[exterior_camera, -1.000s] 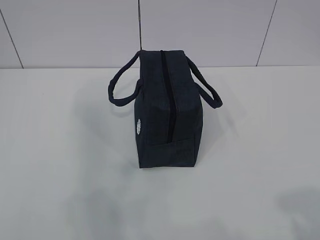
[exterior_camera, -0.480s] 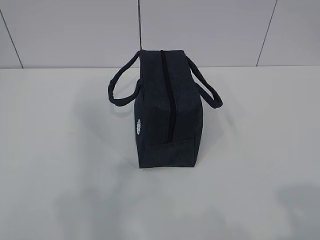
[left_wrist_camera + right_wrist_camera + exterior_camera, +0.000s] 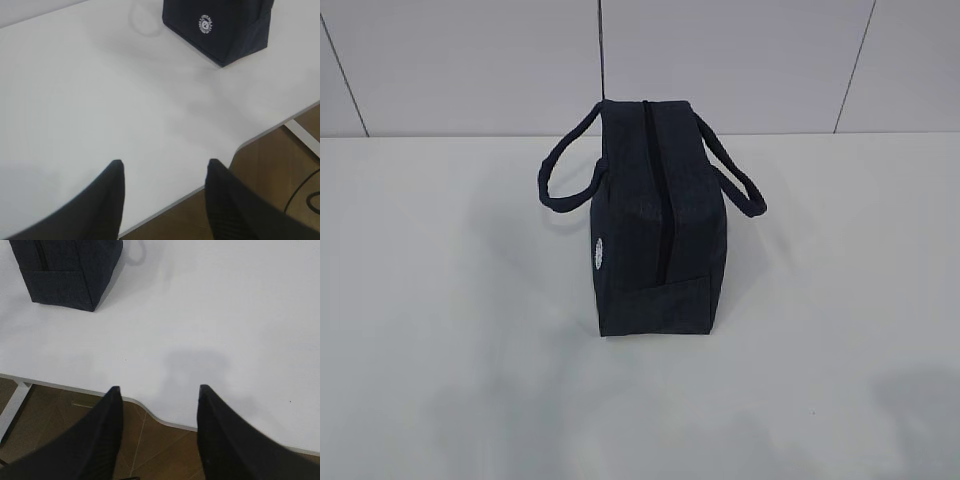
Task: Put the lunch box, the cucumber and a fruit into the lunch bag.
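We see nothing changed vs the prior half-sec: lunch bag (image 3: 655, 230) sits mid-table w/ zipper (image 3: 658, 190) shut, left gripper (image 3: 165, 167) & right gripper (image 3: 157, 392) both spread, empty, hovering at near edge, so task looks finished or unstarted.

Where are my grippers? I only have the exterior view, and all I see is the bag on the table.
Observer: Both hang over the table's near edge. The left gripper is open, holding nothing.
Operator: And the right?
Observer: The right gripper is open too, with bare table ahead of its fingers.
Operator: Any lunch box, cucumber or fruit near them?
Observer: None shows in either wrist view; only the lunch bag appears, its round white logo facing the left wrist camera.
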Controlling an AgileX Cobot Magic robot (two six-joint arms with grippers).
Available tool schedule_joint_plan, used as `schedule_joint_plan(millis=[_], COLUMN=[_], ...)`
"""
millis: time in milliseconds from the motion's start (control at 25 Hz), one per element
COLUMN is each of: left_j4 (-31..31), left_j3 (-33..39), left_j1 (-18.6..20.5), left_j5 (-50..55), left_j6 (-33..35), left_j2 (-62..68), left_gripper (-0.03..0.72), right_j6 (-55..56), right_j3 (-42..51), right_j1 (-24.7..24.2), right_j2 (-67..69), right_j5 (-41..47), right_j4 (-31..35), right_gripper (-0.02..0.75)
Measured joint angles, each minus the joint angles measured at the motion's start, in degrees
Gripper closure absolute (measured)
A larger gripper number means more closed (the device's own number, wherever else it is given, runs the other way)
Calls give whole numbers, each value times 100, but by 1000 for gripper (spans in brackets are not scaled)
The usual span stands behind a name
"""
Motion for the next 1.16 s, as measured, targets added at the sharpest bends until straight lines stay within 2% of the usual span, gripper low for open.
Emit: schedule_joint_plan(millis=[80, 360, 560, 1160], left_j4=[0, 0, 0, 0], left_j3=[0, 0, 0, 0], left_j1=[251, 1499, 2163, 2259], left_j5=[0, 0, 0, 0], left_j6=[0, 0, 0, 0], left_j2=[0, 0, 0, 0], left_gripper=[312, 342, 354, 365], right_j6=[0, 0, 0, 9], right_j3=[0, 0, 0, 0], right_j1=[0, 0, 0, 0], right_j2=[0, 0, 0, 0], right_j5=[0, 0, 0, 0], right_j4=[0, 0, 0, 0], right_gripper=[369, 369, 369, 369])
